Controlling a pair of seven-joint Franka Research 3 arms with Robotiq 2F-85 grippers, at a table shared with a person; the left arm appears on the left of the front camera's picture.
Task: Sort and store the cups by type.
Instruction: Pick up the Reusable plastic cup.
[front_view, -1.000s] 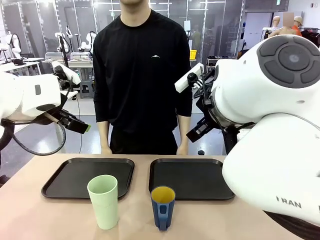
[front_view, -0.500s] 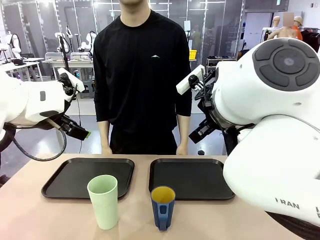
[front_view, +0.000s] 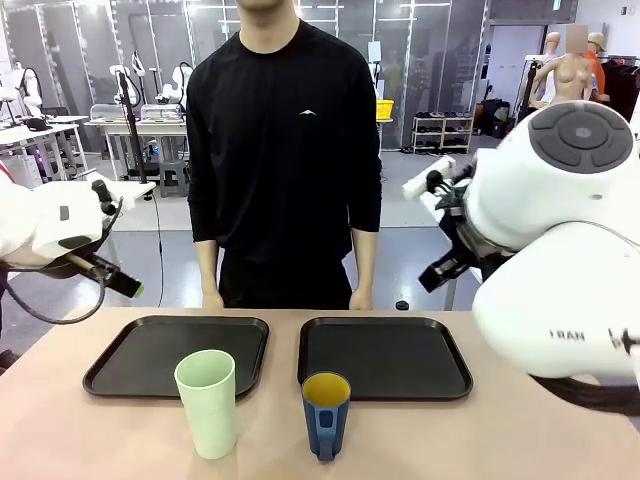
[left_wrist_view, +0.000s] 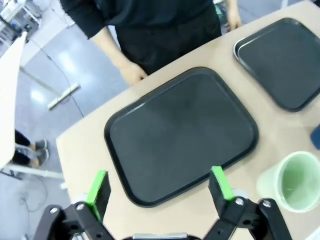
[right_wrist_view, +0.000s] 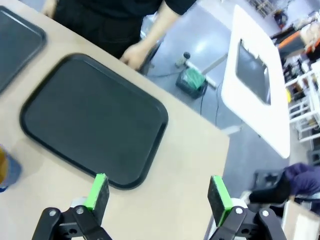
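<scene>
Front view: the pale mint-green tumbler (front_view: 207, 402) stands upright on the bare desk (front_view: 60, 430), close to its near edge and just in front of the left tray (front_view: 140, 355). The dark blue mug (front_view: 326, 415), yellow inside, stands upright to the tumbler's right, just in front of the right tray (front_view: 400, 360), with its handle turned to the near side. The 2 cups are apart from each other and neither touches a tray. Both black trays hold nothing. The person stands at the far side with a hand (front_view: 212, 299) at the desk's far edge.

In the left wrist view, the left end effector (left_wrist_view: 158, 185) hangs high over the left tray's near edge, its green pads spread wide with nothing between them. In the right wrist view, the right end effector (right_wrist_view: 158, 191) is likewise spread wide and empty, above the near right corner of the right tray.

As I judge it, the sorting has not begun: 0 of 2 cups are stored. Everything is left to do. Each cup must be grasped and set on a tray, likely the tumbler on the left and the mug on the right.
</scene>
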